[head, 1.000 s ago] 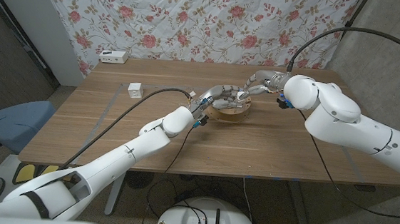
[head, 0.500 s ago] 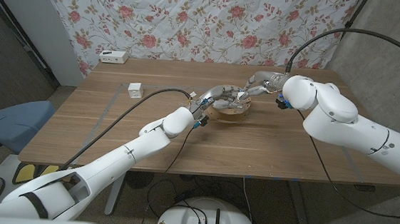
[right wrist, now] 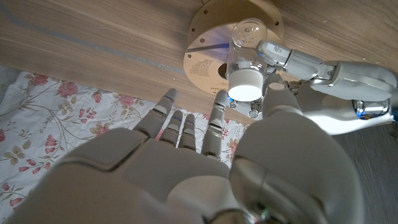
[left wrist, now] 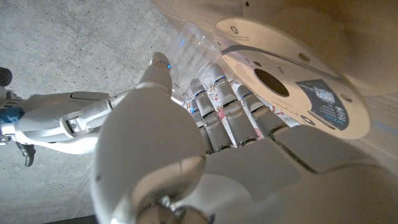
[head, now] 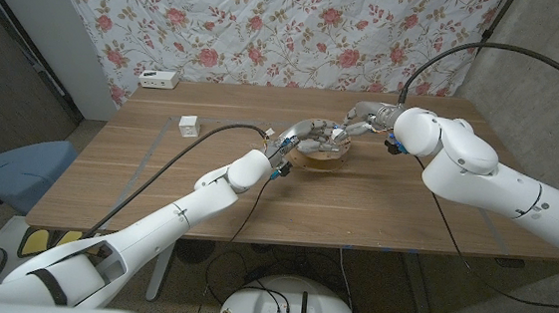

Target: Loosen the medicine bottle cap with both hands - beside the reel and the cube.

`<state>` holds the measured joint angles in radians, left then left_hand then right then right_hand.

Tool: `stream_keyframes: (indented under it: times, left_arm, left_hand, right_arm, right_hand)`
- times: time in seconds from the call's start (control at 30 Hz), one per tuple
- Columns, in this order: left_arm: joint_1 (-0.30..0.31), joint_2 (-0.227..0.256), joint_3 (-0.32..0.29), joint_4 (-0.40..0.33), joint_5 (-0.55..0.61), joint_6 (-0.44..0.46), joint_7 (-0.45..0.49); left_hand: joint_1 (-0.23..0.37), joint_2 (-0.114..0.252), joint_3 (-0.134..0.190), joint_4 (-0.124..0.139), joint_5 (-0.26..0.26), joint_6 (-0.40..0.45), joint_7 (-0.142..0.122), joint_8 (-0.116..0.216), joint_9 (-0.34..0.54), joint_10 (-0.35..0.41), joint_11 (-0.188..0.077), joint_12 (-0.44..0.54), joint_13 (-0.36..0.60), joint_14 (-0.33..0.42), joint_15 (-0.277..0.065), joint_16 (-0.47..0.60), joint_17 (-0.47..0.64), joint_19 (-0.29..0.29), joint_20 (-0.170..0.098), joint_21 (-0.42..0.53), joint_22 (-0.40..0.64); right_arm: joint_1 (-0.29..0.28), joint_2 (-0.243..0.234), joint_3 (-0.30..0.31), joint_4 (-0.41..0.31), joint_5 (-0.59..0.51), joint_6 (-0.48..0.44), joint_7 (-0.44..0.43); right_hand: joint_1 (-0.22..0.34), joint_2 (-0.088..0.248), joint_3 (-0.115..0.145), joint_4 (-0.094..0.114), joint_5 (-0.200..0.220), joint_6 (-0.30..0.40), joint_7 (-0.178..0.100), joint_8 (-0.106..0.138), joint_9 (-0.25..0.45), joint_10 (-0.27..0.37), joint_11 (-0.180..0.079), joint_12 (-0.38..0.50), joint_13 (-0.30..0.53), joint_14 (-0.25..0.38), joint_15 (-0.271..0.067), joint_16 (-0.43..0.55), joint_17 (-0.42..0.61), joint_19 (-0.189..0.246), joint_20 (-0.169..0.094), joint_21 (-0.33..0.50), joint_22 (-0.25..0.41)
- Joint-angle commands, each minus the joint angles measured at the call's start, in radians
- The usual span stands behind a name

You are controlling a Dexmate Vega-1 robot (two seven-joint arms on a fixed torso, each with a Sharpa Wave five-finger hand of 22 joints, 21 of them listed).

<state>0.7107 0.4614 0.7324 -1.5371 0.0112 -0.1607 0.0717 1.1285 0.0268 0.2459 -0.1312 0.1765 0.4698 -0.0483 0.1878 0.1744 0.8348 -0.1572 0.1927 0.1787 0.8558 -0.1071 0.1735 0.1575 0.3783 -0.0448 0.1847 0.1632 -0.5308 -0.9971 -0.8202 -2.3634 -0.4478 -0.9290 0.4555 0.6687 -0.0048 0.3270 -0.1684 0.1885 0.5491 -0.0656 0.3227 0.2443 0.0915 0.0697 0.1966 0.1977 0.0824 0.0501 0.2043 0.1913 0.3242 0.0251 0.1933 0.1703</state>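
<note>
Together both hands meet over the reel [head: 321,156] at the table's [head: 158,177] twelve o'clock. Left hand [head: 301,134] grips the clear bottle [right wrist: 244,45]; right hand [head: 354,120] pinches its white cap [right wrist: 246,84].

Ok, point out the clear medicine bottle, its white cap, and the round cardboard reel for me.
Clear plastic medicine bottle [right wrist: 247,46], right wrist view, on its transparent body.
White cap [right wrist: 247,84], right wrist view, on the cap's flat top.
Round cardboard reel [left wrist: 292,78], left wrist view, on its pale flat face near the centre hole.

Glossy white arm shells, black cables along both, grey segmented robot hand [head: 306,134] fingers, possibly blue wrist connectors.
</note>
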Motion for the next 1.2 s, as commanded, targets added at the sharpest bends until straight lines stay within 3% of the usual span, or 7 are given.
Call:
stream_keyframes:
  times: [0.03, 0.77, 1.2]
  left_arm:
    - [0.0, -0.001, 0.001, 0.005, -0.001, -0.008, -0.002]
    - [-0.007, -0.01, 0.002, 0.02, -0.007, -0.009, -0.005]
    - [-0.015, -0.014, 0.005, 0.033, -0.011, -0.017, -0.012]
  left_hand:
    - [0.002, 0.011, 0.007, -0.001, 0.005, 0.007, -0.004, -0.005, 0.002, 0.005, 0.001, 0.005, 0.005, 0.011, -0.103, -0.001, 0.003, -0.006, -0.02, -0.001, 0.002]
    - [-0.003, 0.012, 0.015, -0.003, 0.004, 0.01, -0.005, -0.005, 0.003, 0.006, 0.0, 0.005, 0.005, 0.012, -0.102, -0.001, 0.003, -0.007, -0.02, 0.0, 0.002]
    - [-0.006, 0.012, 0.019, -0.004, 0.004, 0.011, -0.005, -0.005, 0.003, 0.005, 0.001, 0.004, 0.005, 0.014, -0.102, -0.001, 0.003, -0.007, -0.02, 0.0, 0.002]
  right_arm:
    - [-0.007, 0.009, 0.003, 0.002, 0.0, -0.005, -0.006]
    - [0.002, 0.019, -0.004, 0.022, 0.018, 0.003, -0.014]
    - [0.001, 0.029, -0.012, 0.037, 0.003, 0.007, -0.034]
  right_hand:
    - [0.007, -0.003, 0.004, 0.004, -0.004, 0.012, 0.002, 0.012, 0.005, 0.013, 0.001, 0.009, 0.003, 0.007, 0.001, 0.004, 0.004, 0.007, -0.001, 0.006, 0.002]
    - [-0.007, -0.003, -0.003, 0.017, -0.008, 0.043, 0.024, 0.032, 0.016, 0.028, 0.007, 0.011, 0.003, 0.018, 0.002, 0.008, 0.007, 0.015, 0.0, 0.007, 0.003]
    - [0.0, 0.0, -0.002, 0.015, -0.007, 0.084, 0.013, 0.058, 0.026, 0.05, 0.008, 0.014, 0.003, 0.04, -0.006, 0.016, 0.008, 0.034, -0.003, 0.011, 0.003]
